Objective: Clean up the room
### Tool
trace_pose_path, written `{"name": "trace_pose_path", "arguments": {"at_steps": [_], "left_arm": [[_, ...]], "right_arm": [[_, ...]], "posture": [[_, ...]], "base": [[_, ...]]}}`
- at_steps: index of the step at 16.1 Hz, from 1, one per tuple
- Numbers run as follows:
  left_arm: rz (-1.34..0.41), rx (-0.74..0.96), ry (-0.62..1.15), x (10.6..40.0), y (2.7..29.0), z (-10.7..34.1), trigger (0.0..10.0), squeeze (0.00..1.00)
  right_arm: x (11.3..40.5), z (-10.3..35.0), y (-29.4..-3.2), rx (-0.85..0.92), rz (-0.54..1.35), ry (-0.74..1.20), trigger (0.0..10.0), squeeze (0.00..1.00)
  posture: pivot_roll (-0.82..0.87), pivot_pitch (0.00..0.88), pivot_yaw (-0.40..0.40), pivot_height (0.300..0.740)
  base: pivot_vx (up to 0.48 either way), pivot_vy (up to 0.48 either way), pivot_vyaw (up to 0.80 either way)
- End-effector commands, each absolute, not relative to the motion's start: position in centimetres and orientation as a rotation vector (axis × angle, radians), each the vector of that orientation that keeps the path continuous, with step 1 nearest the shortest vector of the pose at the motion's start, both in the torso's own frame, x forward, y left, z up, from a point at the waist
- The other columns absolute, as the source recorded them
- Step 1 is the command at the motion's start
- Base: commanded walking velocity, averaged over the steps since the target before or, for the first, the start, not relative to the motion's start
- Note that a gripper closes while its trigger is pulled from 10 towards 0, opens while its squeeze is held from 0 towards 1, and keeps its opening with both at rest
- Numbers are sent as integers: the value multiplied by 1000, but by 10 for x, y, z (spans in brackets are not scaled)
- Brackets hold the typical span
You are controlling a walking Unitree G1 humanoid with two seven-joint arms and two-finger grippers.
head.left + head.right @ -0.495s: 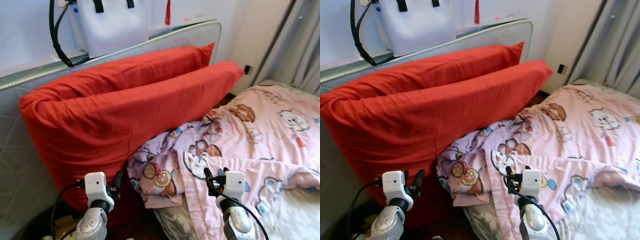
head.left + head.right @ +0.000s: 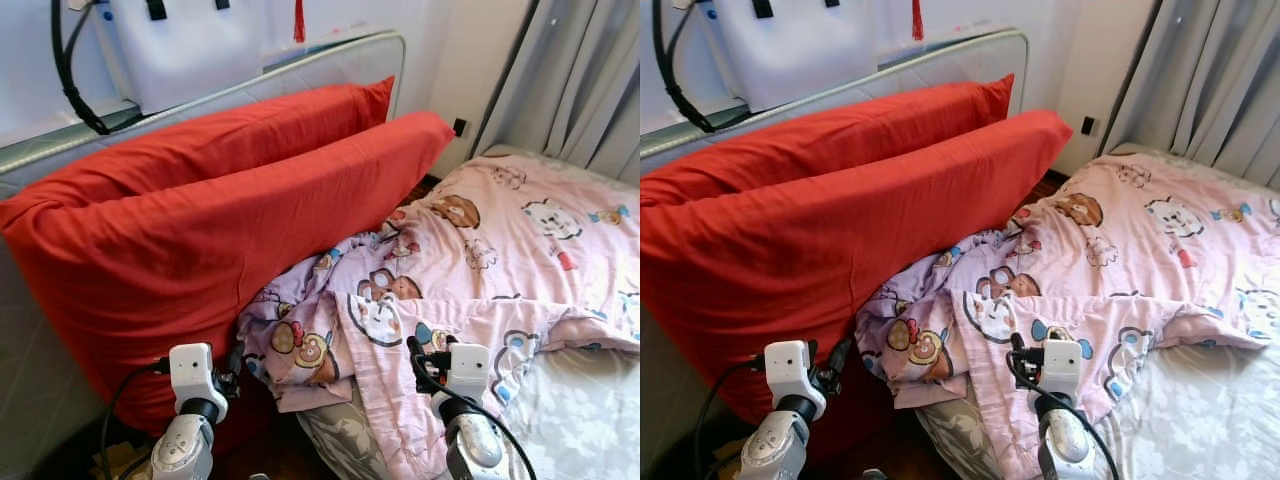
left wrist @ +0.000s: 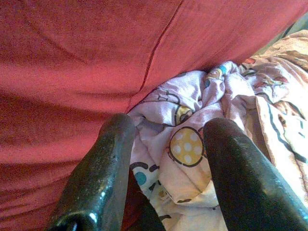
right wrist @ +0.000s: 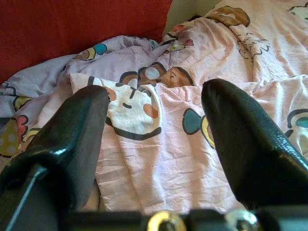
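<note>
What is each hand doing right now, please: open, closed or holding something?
Left hand: open, empty, by the big red fabric pillow.
Right hand: open, empty, above the pink cartoon-print blanket.

Ahead of the left pincer, the lower edge of the near red pillow is buried behind the crumpled cartoon blanket. The far red pillow beyond it is mostly covered by the near one. High above, the white bag is cut by the frame. Right of the right pincer, the mattress runs off the edge.
</note>
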State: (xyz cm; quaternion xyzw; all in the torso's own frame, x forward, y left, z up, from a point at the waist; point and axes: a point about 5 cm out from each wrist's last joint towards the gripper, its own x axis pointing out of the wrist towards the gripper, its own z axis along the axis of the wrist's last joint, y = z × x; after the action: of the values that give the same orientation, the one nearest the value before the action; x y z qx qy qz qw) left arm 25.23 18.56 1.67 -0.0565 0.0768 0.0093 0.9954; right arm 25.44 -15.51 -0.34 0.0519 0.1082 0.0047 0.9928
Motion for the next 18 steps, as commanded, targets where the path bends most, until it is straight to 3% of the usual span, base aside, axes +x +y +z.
{"name": "trace_pose_path", "arguments": {"at_steps": [1, 18], "left_arm": [[13, -105, 159, 253, 185, 16, 10000, 0], [30, -94, 155, 251, 192, 17, 10000, 0]], "right_arm": [[254, -7, -153, 105, 8, 253, 10000, 0], [252, -8, -147, 117, 3, 252, 10000, 0]], "posture": [[16, 10, 12, 680], [32, 29, 26, 680]], "base": [[0, 0, 0], [0, 0, 0]]}}
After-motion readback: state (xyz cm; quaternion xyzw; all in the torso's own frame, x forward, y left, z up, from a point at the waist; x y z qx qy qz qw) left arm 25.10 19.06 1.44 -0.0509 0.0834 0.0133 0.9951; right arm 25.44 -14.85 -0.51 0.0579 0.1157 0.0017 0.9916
